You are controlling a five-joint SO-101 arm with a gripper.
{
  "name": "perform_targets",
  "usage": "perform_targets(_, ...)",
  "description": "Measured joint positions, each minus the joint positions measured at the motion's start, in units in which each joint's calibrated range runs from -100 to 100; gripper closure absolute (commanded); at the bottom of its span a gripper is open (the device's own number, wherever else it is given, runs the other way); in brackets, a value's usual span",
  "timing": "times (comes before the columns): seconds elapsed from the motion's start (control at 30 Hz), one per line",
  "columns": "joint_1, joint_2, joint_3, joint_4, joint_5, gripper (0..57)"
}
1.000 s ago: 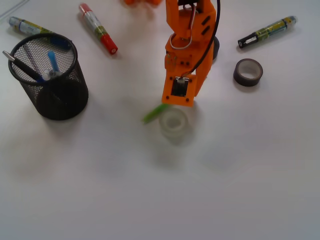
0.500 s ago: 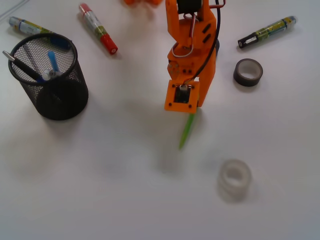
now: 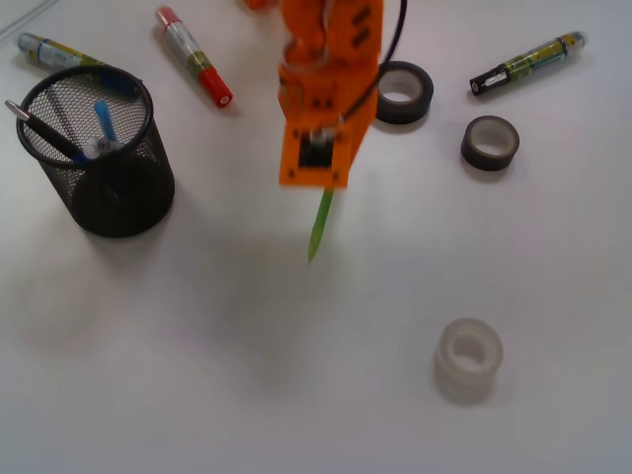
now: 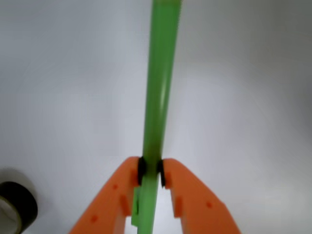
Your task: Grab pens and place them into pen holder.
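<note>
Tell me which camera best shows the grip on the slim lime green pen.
The wrist view: the slim lime green pen fills the frame, pinched between the orange gripper fingertips. The front view shows only the pen's lower part poking out below the gripper, with the contact hidden.

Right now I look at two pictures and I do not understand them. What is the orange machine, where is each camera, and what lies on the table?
The orange machine is a small robot arm. Its gripper is shut on a green pen. The front view looks down at the white table; the wrist view sits on the arm, looking along the pen. On the table stand a black mesh pen holder with pens inside, three fat markers, two dark tape rolls and one clear tape roll.
</note>
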Motion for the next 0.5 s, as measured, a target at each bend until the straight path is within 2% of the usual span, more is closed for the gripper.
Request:
perform_targets(0.23,7.7,-15.9,2.1,-9.9,6.9,57.2)
perform_targets(0.5,15.2,-28.0,18.2,-34.1,13.6,57.2)
